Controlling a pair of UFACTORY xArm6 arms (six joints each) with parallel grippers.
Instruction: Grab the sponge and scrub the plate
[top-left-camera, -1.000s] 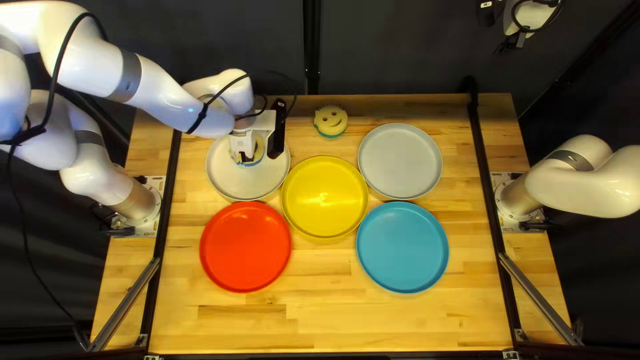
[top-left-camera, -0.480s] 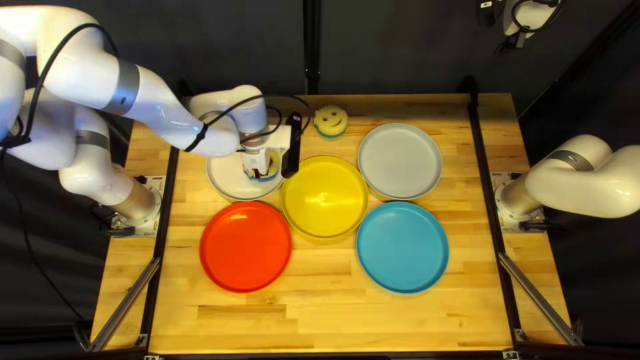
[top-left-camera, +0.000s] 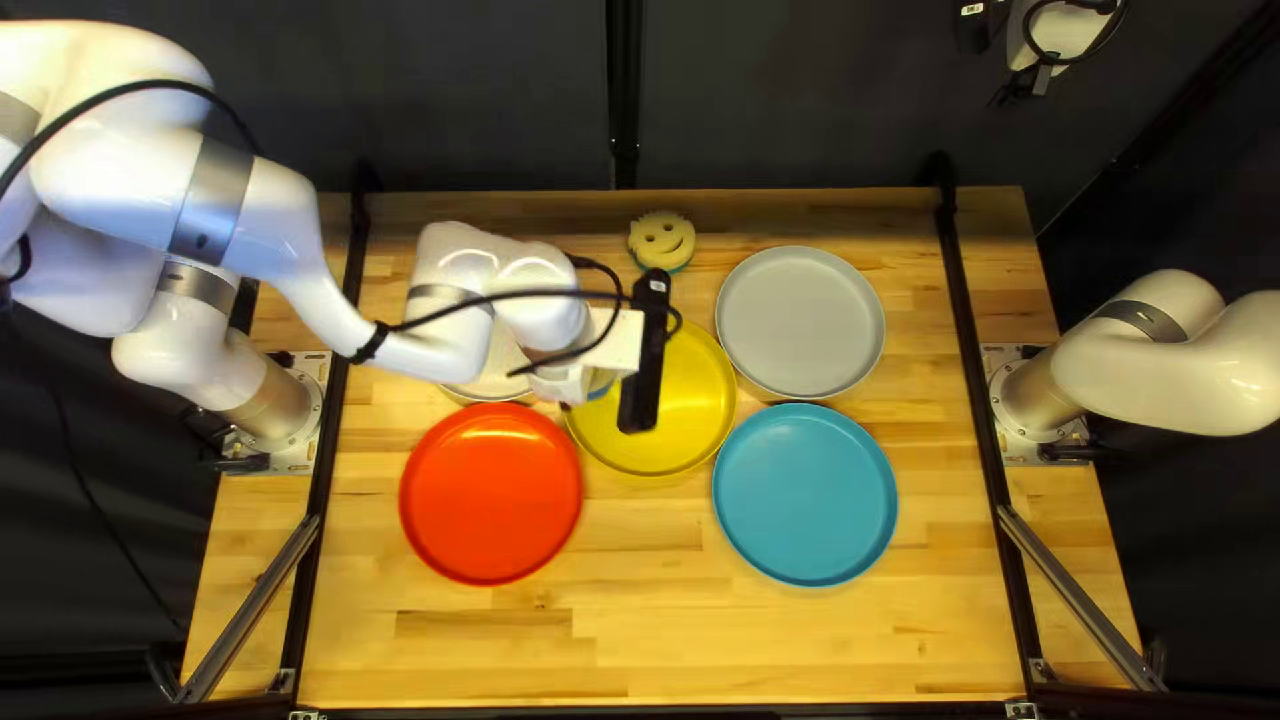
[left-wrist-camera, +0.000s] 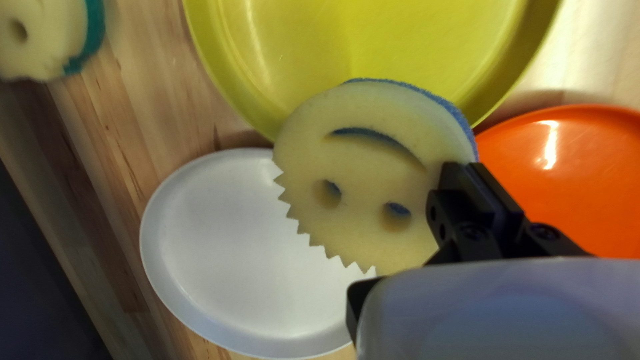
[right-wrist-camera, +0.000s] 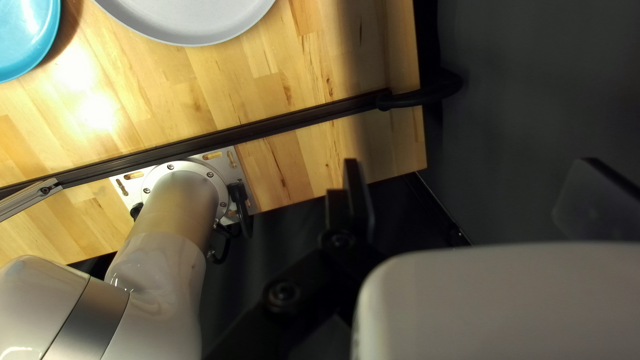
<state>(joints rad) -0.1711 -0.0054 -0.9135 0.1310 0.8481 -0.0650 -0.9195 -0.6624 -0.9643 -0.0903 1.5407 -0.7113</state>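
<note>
Pale wooden table [top-left-camera: 800, 640], top left view: our left arm [top-left-camera: 240, 214] carries the sponge [top-left-camera: 600, 388] above the left side of the yellow plate [top-left-camera: 696, 414]. Excess side force could push that plate into the red plate [top-left-camera: 491, 496]. Left wrist view: our left gripper [left-wrist-camera: 410, 230] clamps the sponge near its rim; scrubbing drag may twist it loose. Right wrist view: our right gripper's [right-wrist-camera: 472, 167] jaws stand apart.

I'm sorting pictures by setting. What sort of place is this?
Likely a robotics lab: left arm and right arm mounted on one wooden table, with a dark curtain behind.
</note>
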